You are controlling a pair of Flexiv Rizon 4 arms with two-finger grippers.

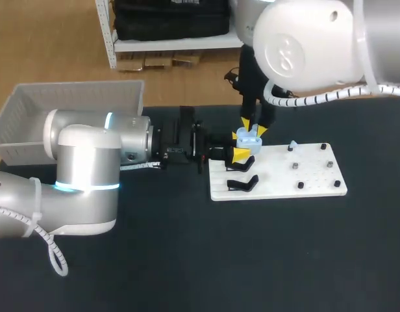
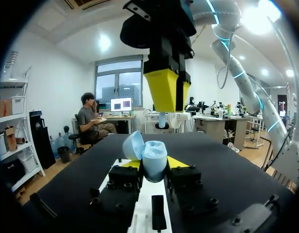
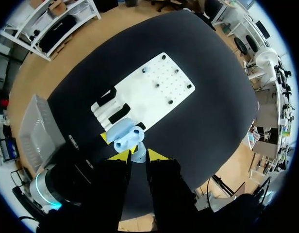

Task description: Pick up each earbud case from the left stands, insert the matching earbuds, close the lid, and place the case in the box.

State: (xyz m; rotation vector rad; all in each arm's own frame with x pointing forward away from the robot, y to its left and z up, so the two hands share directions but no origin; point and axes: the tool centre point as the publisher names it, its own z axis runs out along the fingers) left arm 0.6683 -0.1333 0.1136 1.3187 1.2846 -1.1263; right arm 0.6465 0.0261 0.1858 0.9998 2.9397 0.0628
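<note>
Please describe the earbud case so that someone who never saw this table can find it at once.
Find the white board on the dark table. At its left end, the left tool grips the earbud case between its yellow tips, under the right tool, which holds an earbud. Unlike the black stands nearby, it is pale blue, lid open.

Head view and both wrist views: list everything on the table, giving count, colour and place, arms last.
earbud case: one, light blue, lid open, held over the board's left end.
earbuds: two, light blue; one held just above the open case, one on a peg on the board.
stands: two clearly seen, black, empty, board's left end.
pegs: several, dark, board's right part.
board: one, white, right of the table's middle.
box: one, pale grey, table's far left corner.
table: one, black.
left gripper: shut on the earbud case.
right gripper: shut on one earbud.
</note>
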